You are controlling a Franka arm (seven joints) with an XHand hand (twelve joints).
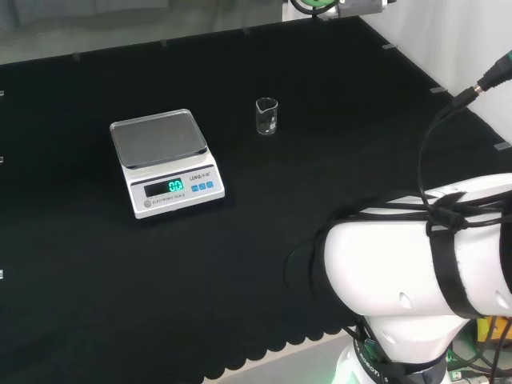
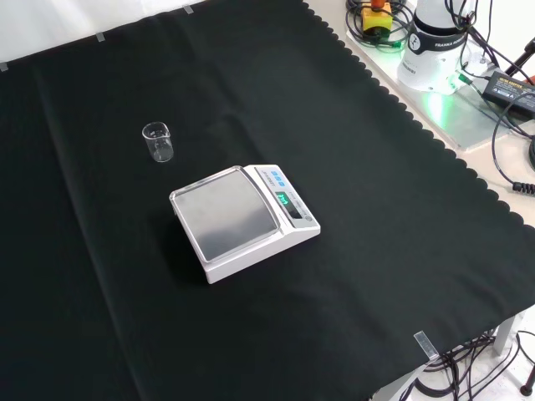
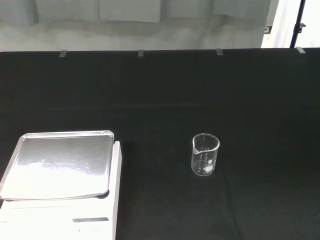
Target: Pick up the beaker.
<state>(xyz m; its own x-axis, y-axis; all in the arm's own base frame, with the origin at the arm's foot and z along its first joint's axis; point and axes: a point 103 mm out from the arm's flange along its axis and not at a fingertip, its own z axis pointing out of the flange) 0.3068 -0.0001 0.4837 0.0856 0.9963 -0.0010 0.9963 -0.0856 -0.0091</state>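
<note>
A small clear glass beaker (image 1: 266,117) stands upright on the black cloth, empty as far as I can tell. In the head view it is to the right of the scale and a little farther off. The front view has the beaker (image 2: 157,141) up and to the left of the scale. Through the wrist camera the beaker (image 3: 204,154) stands free on the cloth, its spout turned toward the scale, with nothing touching it.
A white electronic scale (image 1: 166,162) with a bare steel pan and a lit display sits on the cloth, also seen as scale (image 2: 243,220) and scale (image 3: 60,170). The arm's white link (image 1: 424,256) fills the head view's lower right. Cables and a power brick (image 2: 512,83) lie off the cloth.
</note>
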